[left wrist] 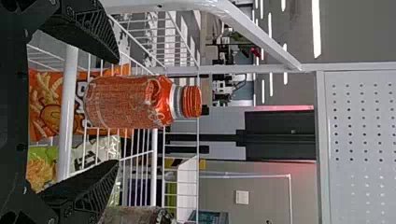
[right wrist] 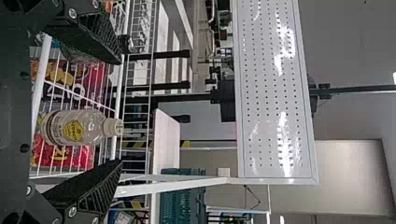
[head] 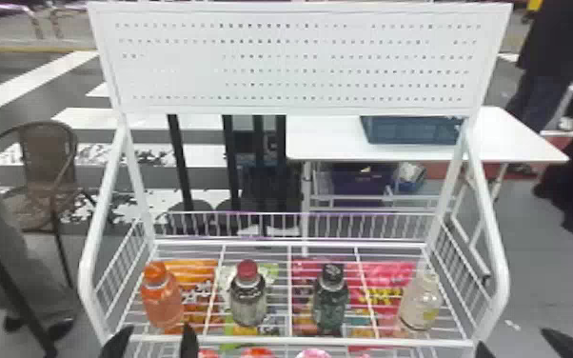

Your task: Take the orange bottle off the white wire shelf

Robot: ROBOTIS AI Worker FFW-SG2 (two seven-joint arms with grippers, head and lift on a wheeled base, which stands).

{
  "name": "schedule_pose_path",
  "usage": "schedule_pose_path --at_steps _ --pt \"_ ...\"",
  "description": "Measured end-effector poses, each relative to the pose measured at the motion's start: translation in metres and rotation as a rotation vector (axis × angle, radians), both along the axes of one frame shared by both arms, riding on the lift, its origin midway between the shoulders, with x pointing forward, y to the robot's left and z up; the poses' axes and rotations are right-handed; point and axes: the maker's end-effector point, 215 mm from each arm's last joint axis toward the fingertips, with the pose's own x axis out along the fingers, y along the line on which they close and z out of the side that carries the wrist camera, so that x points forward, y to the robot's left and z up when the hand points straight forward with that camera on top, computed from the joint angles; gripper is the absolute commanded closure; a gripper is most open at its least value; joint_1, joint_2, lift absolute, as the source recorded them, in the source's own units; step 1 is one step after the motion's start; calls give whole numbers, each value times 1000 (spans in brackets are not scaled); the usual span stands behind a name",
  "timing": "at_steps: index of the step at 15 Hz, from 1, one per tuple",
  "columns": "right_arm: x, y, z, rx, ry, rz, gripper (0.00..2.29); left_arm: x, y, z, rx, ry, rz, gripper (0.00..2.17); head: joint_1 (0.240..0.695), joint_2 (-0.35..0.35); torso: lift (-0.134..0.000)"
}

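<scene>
Well, the left end effector (head: 158, 328) gapes near the orange bottle (head: 163, 303).

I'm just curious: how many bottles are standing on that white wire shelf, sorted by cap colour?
Orange-capped bottle: 1
Red-capped bottle: 1
Black-capped bottle: 1
Whitish-capped bottle: 1
Total: 4

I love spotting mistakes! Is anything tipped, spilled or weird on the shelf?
Nothing stands out. The orange bottle, red-capped bottle, black-capped bottle and pale-capped bottle all stand upright, with no spill visible.
</scene>
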Motion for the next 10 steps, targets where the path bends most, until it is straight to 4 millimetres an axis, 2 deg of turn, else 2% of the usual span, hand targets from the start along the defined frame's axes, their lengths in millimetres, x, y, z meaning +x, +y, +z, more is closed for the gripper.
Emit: schedule_pose_path --at_steps 6,10 --pt "-2 -4 -2 -8 7 -5 144 45 16 -5 10 -32 26 144 499 0 0" --pt "-3 -6 -3 -13 9 -9 144 65 23 -8 19 -33 24 144 499 0 0"
